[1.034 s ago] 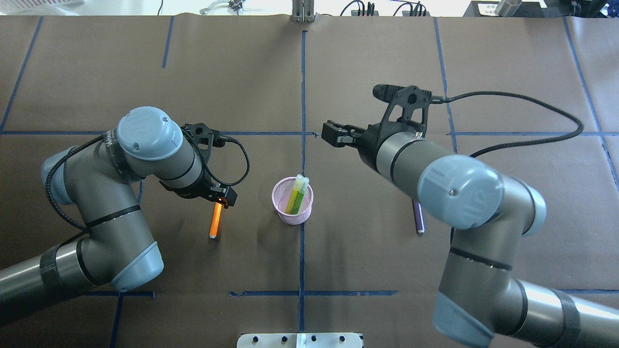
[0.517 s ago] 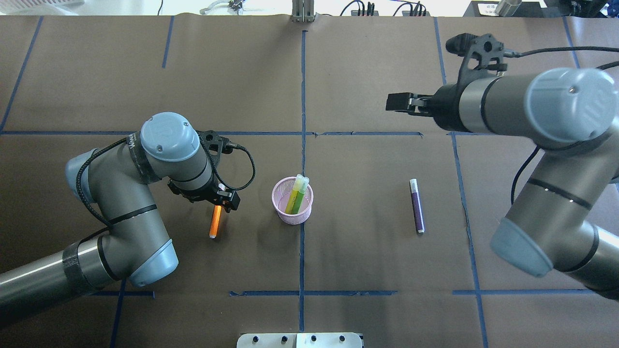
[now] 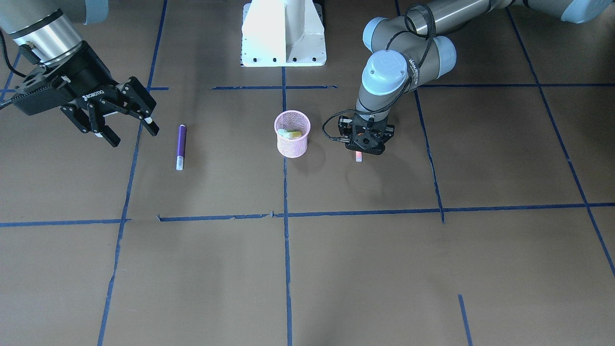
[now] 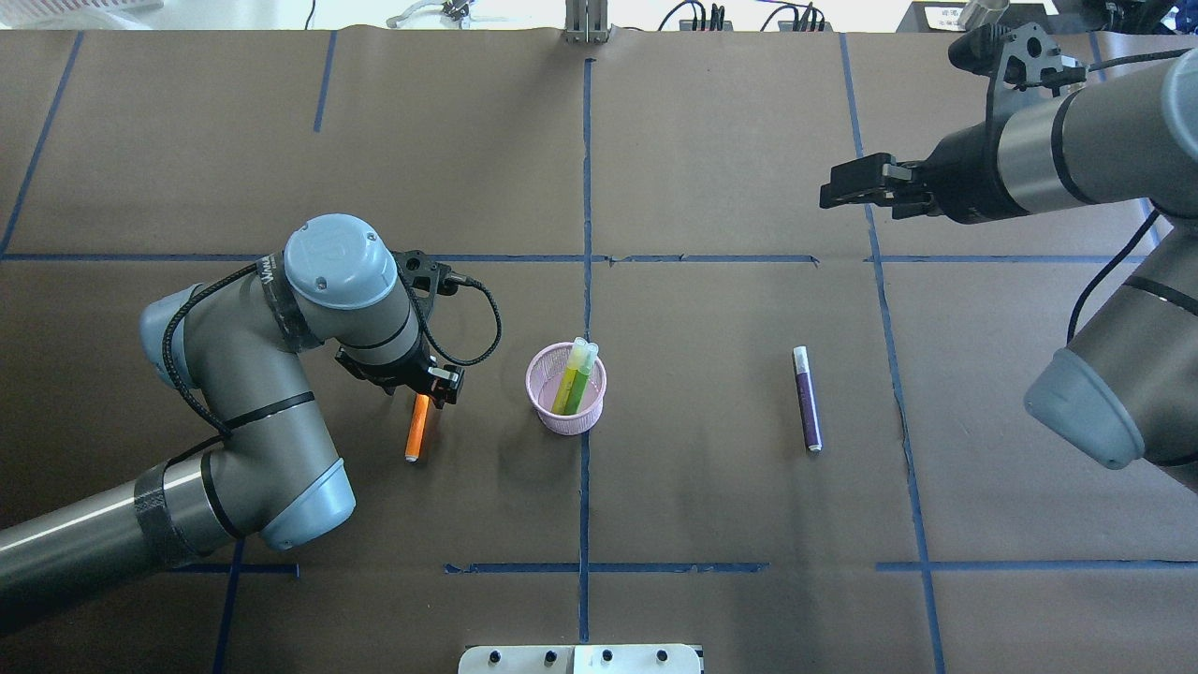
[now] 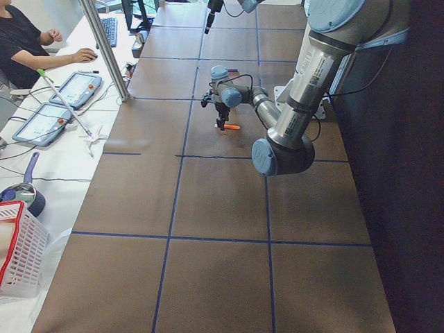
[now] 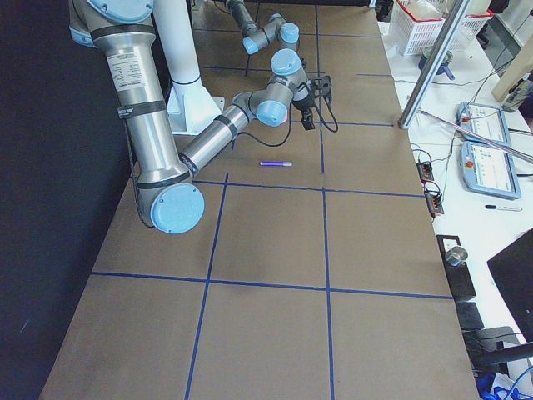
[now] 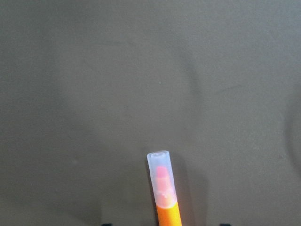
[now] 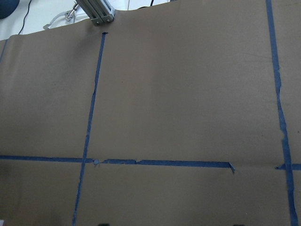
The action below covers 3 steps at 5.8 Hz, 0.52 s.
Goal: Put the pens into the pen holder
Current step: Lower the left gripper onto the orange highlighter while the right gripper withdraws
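The pink mesh pen holder (image 4: 566,404) stands upright at mid-table with a yellow and a green pen (image 4: 573,376) leaning inside; it also shows in the front view (image 3: 292,142). The orange pen (image 4: 416,432) lies flat to its left. My left gripper (image 4: 428,391) points down over the pen's far end, jaws open and straddling it; the left wrist view shows the pen's clear cap (image 7: 162,181) between them. The purple pen (image 4: 807,398) lies flat to the right of the holder. My right gripper (image 3: 135,137) is open and empty, raised far back on the right (image 4: 829,195).
Blue tape lines cross the brown table cover. The white robot base (image 3: 283,33) stands on the near side of the holder. A metal plate (image 4: 580,658) lies at the near edge. An operator's side table with tablets (image 5: 59,104) and a basket (image 5: 17,257) runs along the far side.
My right arm has swung from behind and right of the holder far out to the back right, uncovering the purple pen. My left arm shifted slightly over the orange pen's end. The pens have not moved.
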Motion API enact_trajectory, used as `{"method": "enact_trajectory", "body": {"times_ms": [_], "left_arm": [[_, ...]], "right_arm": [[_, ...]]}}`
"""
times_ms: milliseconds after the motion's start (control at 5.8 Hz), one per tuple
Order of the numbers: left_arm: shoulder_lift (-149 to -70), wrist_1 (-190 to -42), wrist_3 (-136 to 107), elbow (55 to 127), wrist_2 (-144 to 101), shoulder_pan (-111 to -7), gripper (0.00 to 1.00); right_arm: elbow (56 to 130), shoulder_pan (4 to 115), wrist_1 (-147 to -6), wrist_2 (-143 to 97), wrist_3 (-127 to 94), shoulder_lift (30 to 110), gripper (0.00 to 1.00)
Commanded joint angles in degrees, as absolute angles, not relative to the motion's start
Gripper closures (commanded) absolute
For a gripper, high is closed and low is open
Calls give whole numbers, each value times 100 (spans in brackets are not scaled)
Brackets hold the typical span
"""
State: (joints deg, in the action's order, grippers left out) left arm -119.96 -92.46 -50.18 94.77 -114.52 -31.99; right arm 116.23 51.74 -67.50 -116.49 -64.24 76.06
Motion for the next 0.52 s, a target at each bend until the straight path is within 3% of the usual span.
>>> {"method": "enact_trajectory", "body": {"times_ms": [0, 345], "left_arm": [[-11997, -9281, -5010, 9440, -11452, -3199, 41], [-11971, -9308, -5036, 9422, -11452, -3190, 51]], "right_arm": [[11619, 5203, -6750, -11707, -6398, 7646, 9], [11619, 5203, -6750, -11707, -6398, 7646, 9]]}}
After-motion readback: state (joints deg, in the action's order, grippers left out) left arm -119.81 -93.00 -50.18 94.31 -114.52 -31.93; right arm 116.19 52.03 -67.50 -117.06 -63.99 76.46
